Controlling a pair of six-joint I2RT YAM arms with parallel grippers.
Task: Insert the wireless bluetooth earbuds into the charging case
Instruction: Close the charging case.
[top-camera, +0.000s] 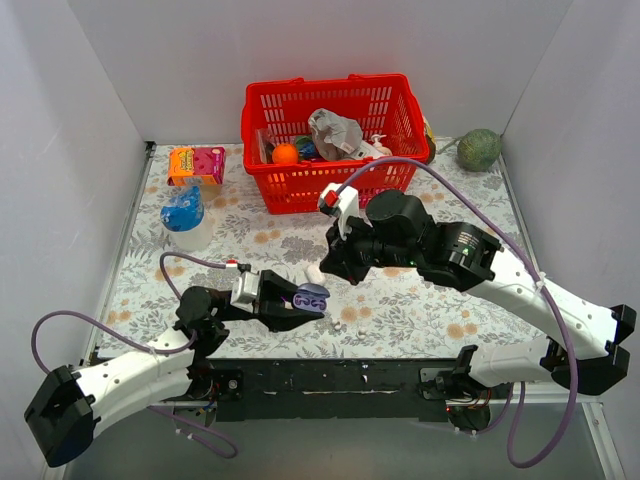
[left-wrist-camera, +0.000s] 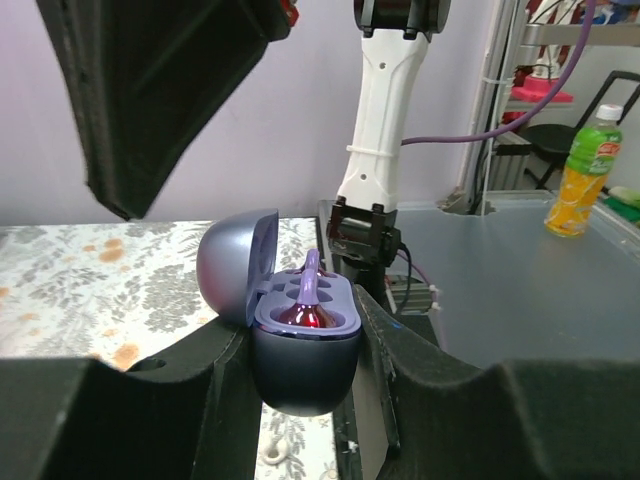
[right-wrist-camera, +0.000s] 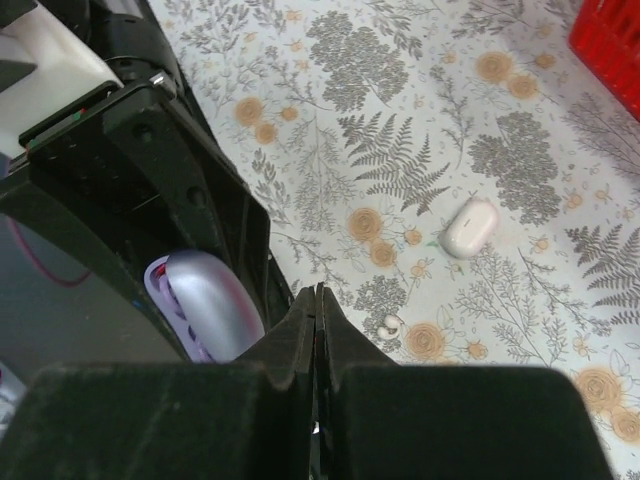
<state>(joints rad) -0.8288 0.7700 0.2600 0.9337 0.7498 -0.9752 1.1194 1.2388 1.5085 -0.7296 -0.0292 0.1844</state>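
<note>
My left gripper (top-camera: 298, 301) is shut on the open purple charging case (top-camera: 312, 296), holding it well above the table near the front edge. In the left wrist view the case (left-wrist-camera: 300, 365) sits between the fingers (left-wrist-camera: 170, 400) with its lid (left-wrist-camera: 235, 260) swung back. One glossy purple earbud (left-wrist-camera: 308, 305) sits in the near slot with its stem up. My right gripper (top-camera: 335, 265) hovers just right of the case, shut (right-wrist-camera: 317, 292) with nothing seen between the jaws. A small whitish earbud (right-wrist-camera: 390, 324) lies on the cloth (top-camera: 338, 325). A second purple earbud shows in the other slot.
A white oval case (right-wrist-camera: 470, 226) lies on the floral cloth beside my right gripper. A red basket (top-camera: 330, 130) of items stands at the back. A blue-lidded cup (top-camera: 185, 215) and an orange box (top-camera: 195, 163) stand back left, and a green ball (top-camera: 480, 150) back right.
</note>
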